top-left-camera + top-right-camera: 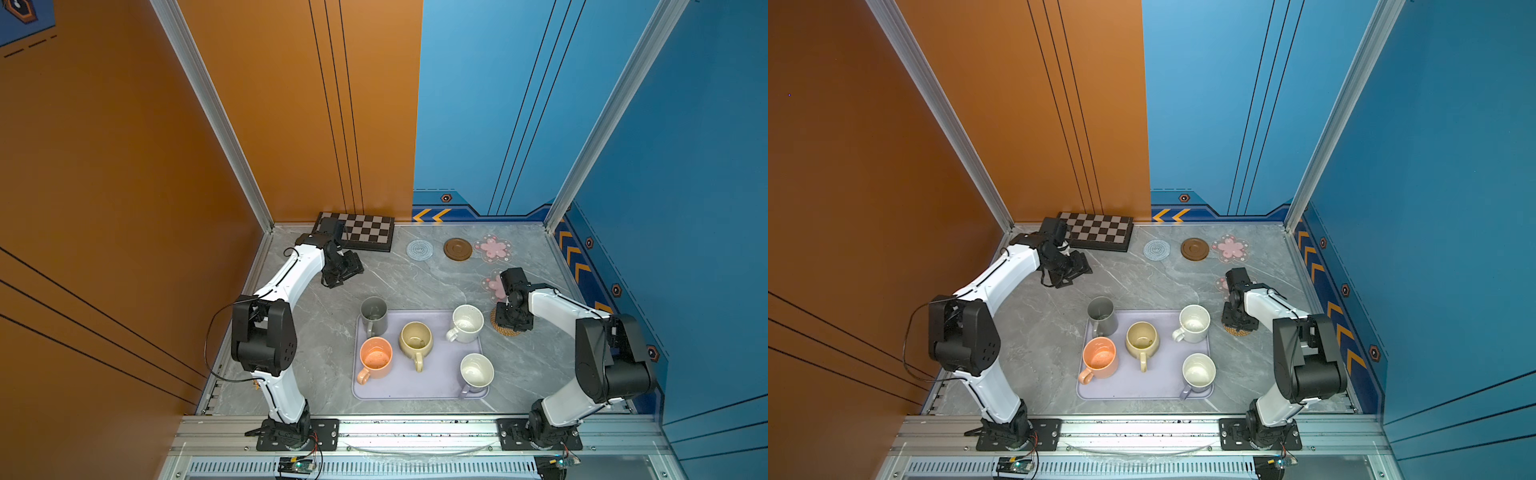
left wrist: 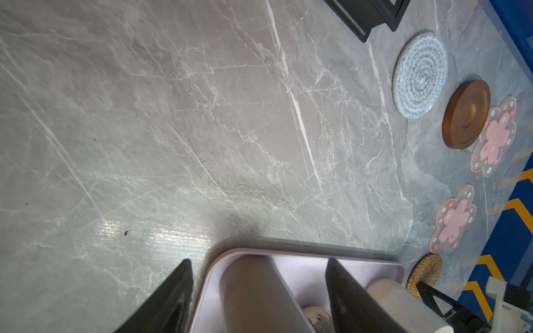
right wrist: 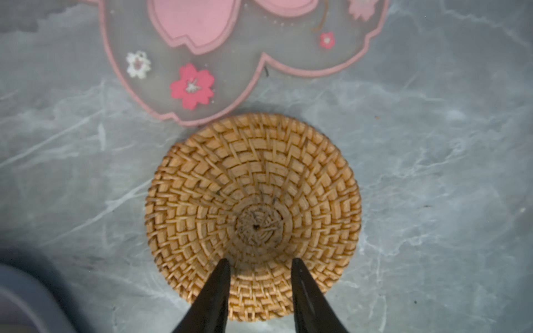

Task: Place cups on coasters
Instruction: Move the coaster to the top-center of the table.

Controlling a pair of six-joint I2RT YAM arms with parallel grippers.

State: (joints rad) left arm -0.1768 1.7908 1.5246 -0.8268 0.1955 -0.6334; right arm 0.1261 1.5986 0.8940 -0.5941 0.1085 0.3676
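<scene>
Cups (image 1: 415, 338) all on tray (image 1: 440, 376); coasters (image 1: 457, 249) bare. Your right end effector (image 3: 261, 263) over rattan coaster (image 3: 253, 184), narrowly parted, empty; left end effector (image 2: 258, 260) spread. Next: pinch rattan coaster.

A lavender rounded-square tray (image 1: 432, 384) lies on the grey marble-patterned table (image 1: 415, 282); a black-and-grey chequered board (image 1: 365, 232) sits at its far edge by the orange wall (image 1: 291, 124)

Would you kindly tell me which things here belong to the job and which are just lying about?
Job: grey mug, orange mug, beige mug, speckled mug, lavender mug; blue coaster, wooden coaster, rattan coaster, far flower coaster, near flower coaster.
Lying about: tray, chequered board.
</scene>
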